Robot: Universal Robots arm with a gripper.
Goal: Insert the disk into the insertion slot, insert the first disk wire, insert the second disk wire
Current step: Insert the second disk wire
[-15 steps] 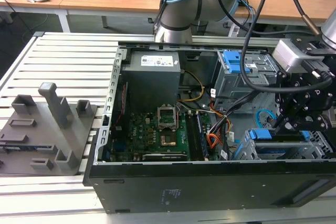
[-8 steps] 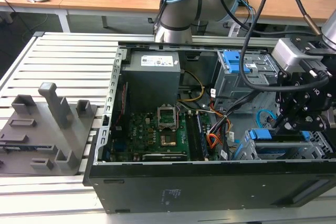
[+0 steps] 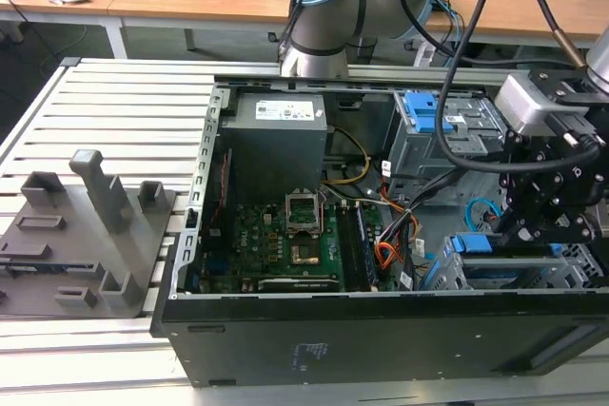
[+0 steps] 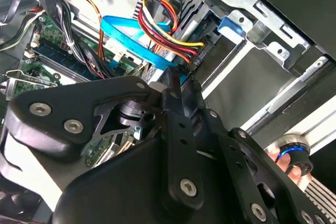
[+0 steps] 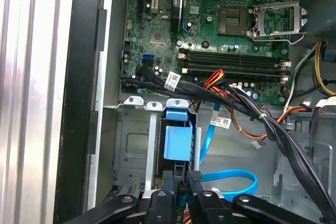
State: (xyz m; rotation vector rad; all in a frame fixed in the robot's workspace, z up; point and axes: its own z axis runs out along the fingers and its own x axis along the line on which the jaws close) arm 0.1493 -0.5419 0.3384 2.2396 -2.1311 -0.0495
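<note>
The disk, in its bright blue carrier, lies inside the insertion slot, a low grey metal cage at the case's front corner on the exterior view's right. My gripper sits at the disk's rear end, its black fingers nearly together on the end of the second disk wire, a flat light-blue cable that loops beside the cage. The first disk wire, a red, yellow and black bundle, runs to the disk's rear edge right next to my fingers.
The green motherboard and grey power supply fill the case's left part in the exterior view. A taller grey cage with blue latches stands behind my gripper. A thick black cable bundle crosses close by. A grey fixture lies on the table at the exterior view's left.
</note>
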